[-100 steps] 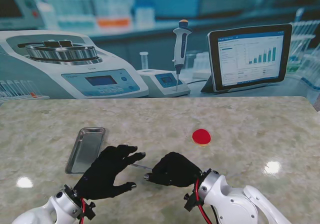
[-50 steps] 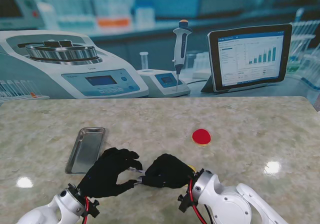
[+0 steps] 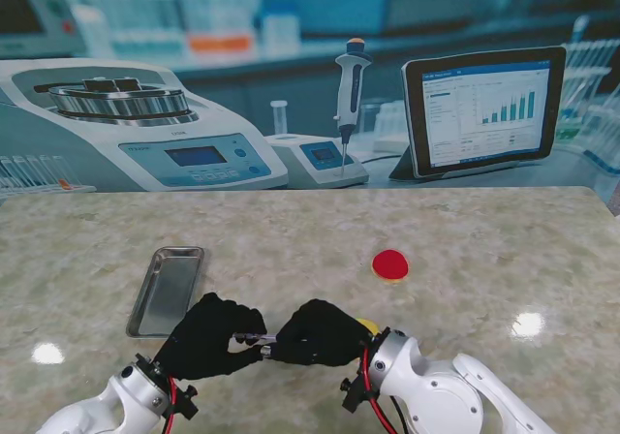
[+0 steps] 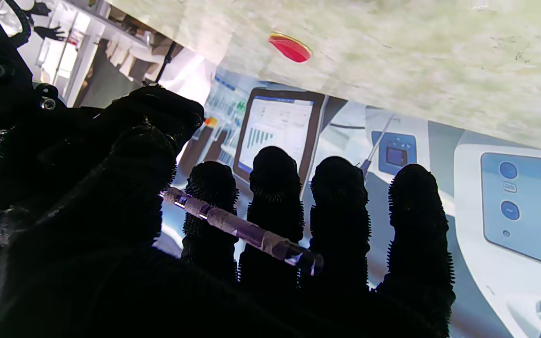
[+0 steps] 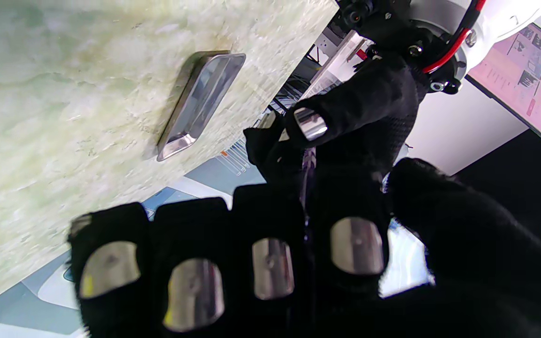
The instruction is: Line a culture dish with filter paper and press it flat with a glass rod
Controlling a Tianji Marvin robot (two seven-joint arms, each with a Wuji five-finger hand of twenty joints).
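The glass rod spans the small gap between my two black-gloved hands at the table's near edge. My right hand is shut on one end of it. My left hand has its fingers closing round the other end; in the left wrist view the rod lies across the left fingers. From the right wrist, the rod runs toward the left thumb. A red round disc lies flat on the table farther from me and to the right, also seen by the left wrist as the disc.
A shallow steel tray lies left of centre, just beyond my left hand, and shows as the tray in the right wrist view. A small yellow thing peeks out beside my right hand. The backdrop of lab instruments stands behind the table's far edge.
My left hand, open a second ago, is curling its fingers shut round the rod. My right hand has shifted a little left and nearer to me, still holding the rod.
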